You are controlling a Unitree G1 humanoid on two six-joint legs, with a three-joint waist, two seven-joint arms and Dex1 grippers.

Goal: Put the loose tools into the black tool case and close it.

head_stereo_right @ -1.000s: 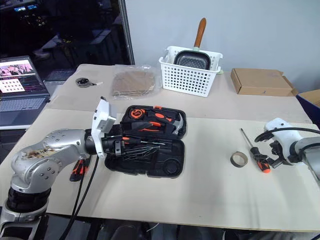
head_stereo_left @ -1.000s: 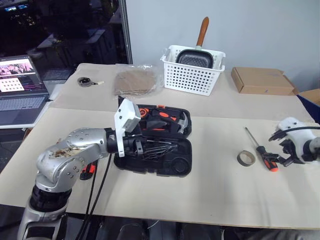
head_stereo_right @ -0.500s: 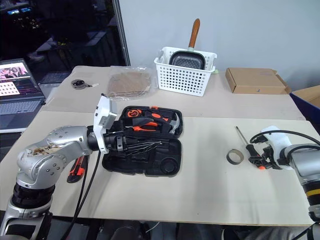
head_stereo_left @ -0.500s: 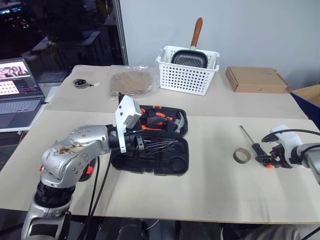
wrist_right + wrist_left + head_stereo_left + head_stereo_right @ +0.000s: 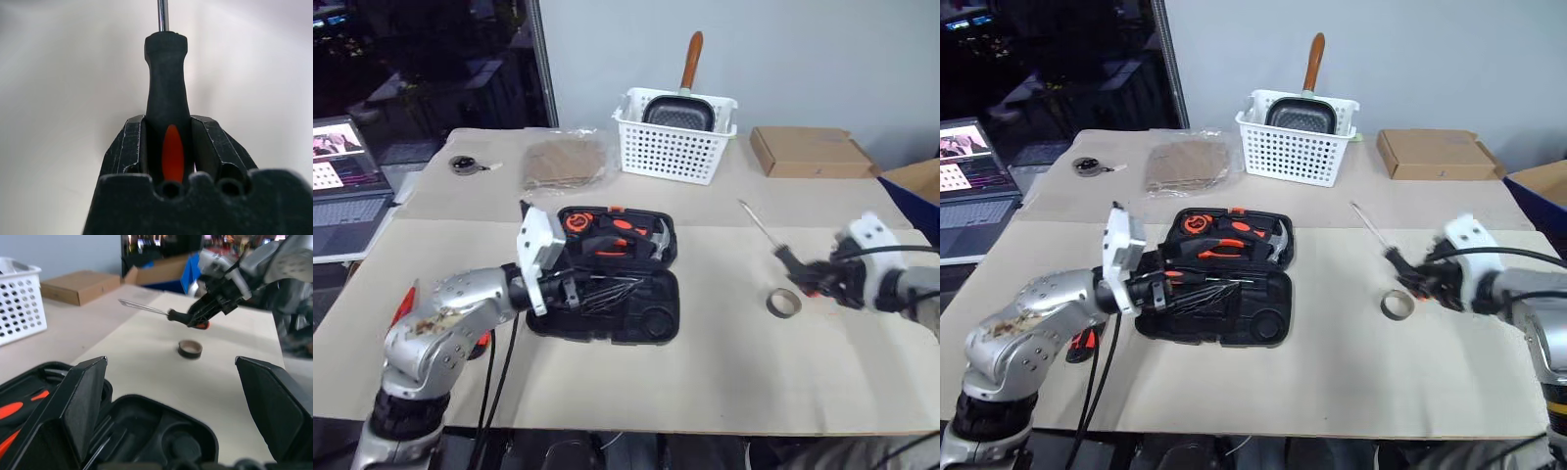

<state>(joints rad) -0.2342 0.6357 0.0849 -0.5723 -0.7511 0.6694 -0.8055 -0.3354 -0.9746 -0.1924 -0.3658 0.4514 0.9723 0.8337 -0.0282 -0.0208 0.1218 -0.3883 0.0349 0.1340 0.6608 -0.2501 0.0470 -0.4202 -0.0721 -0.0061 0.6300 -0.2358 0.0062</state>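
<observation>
Tape roll (image 5: pixel 785 302) beside open case (image 5: pixel 607 304).

Lab: paper-covered table (image 5: pixel 724 362), laptop (image 5: pixel 347 191)

A table (image 5: pixel 724 362) covered in beige sheeting carried everything. Near its middle lay an open black tool case (image 5: pixel 607 294). A small grey tape roll (image 5: pixel 785 302) lay flat to the right of it, well apart. At the back stood a white basket (image 5: pixel 674 147), with a flat brown cardboard box (image 5: pixel 808 152) to its right and a clear plastic bag (image 5: pixel 563 162) to its left. Farther left lay a small round dark object (image 5: pixel 463 164). An open laptop (image 5: pixel 347 191) sat at the left edge.
</observation>
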